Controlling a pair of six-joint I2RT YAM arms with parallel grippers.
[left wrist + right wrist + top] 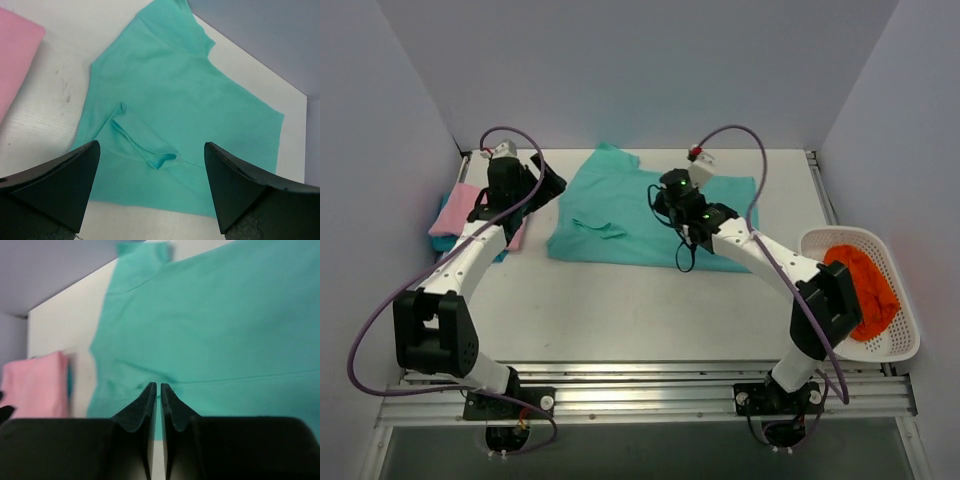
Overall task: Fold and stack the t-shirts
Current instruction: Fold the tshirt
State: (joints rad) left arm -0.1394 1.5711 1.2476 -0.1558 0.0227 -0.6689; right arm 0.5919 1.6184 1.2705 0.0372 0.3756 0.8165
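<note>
A mint-teal t-shirt [630,215] lies spread flat at the back middle of the table, with one sleeve [601,228] folded in on it. My left gripper [550,186] is open and empty, hovering by the shirt's left edge. In the left wrist view the shirt [190,90] and the folded sleeve [143,147] lie ahead of the open gripper [150,185]. My right gripper [656,203] is over the shirt's middle. In the right wrist view it [155,389] is shut, with no fabric visibly between the jaws. A folded pink t-shirt [455,213] lies at the left on a darker turquoise one [500,256].
A white mesh basket [895,345] holding orange cloth [865,285] stands at the right edge. The pink shirt also shows in the left wrist view [15,60] and the right wrist view [35,385]. Walls enclose the table at the back and sides.
</note>
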